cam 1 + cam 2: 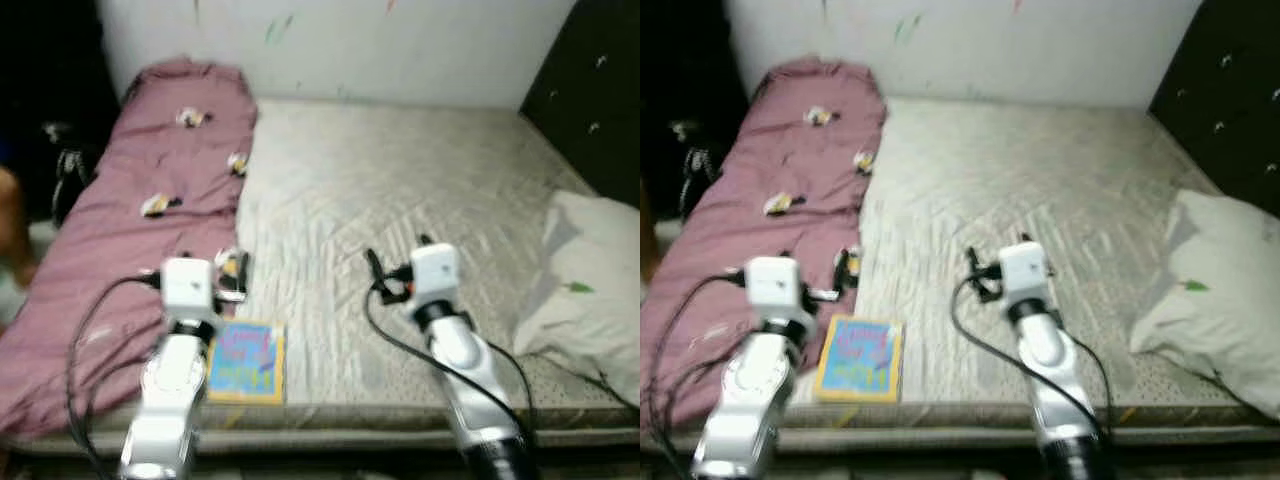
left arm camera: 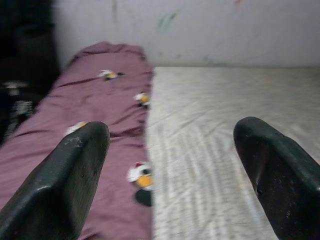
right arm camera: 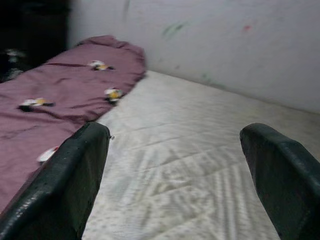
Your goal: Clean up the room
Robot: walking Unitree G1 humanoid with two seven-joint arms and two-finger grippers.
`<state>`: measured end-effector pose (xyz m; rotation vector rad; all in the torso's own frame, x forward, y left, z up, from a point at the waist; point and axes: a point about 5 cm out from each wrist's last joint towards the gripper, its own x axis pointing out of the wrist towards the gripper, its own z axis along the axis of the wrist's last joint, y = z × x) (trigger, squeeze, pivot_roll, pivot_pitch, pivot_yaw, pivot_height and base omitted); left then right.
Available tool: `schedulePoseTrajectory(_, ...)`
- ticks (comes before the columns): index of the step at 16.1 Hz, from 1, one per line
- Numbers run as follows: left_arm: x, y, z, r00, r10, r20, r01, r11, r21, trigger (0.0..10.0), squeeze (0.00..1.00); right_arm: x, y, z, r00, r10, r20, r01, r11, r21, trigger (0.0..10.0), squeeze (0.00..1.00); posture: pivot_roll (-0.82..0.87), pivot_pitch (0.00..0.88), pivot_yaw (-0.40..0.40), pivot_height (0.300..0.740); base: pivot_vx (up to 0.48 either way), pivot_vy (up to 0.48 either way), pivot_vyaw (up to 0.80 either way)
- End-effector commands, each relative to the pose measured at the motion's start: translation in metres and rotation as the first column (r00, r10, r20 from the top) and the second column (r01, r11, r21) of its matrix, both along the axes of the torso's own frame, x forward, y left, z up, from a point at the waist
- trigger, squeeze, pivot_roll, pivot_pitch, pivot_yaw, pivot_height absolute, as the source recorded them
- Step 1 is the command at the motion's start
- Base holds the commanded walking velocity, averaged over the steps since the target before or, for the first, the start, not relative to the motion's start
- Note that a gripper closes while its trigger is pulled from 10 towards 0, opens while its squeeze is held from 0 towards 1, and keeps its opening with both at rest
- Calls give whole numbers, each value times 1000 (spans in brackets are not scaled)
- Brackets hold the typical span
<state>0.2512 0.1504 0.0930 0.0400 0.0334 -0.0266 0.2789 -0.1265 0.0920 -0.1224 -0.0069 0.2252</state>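
A bare grey mattress (image 1: 400, 170) lies before me. A maroon blanket (image 1: 150, 180) with small white-and-yellow prints runs along its left side. A colourful book (image 1: 245, 362) lies flat near the front edge, beside the blanket. My left gripper (image 1: 232, 280) hovers just above and beyond the book, open and empty; its fingers (image 2: 75, 165) point along the blanket's edge. My right gripper (image 1: 395, 262) hangs over the middle of the mattress, also open with nothing between its fingers (image 3: 75, 170). A white pillow (image 1: 590, 290) rests at the right edge.
A pale wall (image 1: 350, 40) with small coloured marks stands behind the bed. A dark panel (image 1: 590, 90) rises at the far right. Dark clutter (image 1: 65, 170) sits in shadow left of the blanket, and something skin-coloured (image 1: 10, 230) shows at the left edge.
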Motion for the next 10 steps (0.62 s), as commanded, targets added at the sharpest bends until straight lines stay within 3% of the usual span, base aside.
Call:
schedulePoseTrajectory(1, 0, -2, 1, 1000, -9, 4, 9, 1000, 17, 10000, 0, 1, -3, 3, 1000, -2, 11, 2, 1000, -7, 10000, 0, 10, 0, -51, 740, 0, 0, 0)
schedulePoseTrajectory(4, -1, -5, 0, 1000, -23, -3, 23, 1000, 8, 10000, 0, 1, -3, 2, 1000, -1, 9, 1, 1000, -9, 10000, 0, 10, 0, -50, 740, 0, 0, 0)
schedulePoseTrajectory(10, -2, -4, 0, 1000, -28, -3, 28, 1000, 0, 10000, 0, 1, -5, 2, 1000, -14, 12, 14, 1000, -11, 10000, 0, 4, 0, -50, 740, 0, -307, 0)
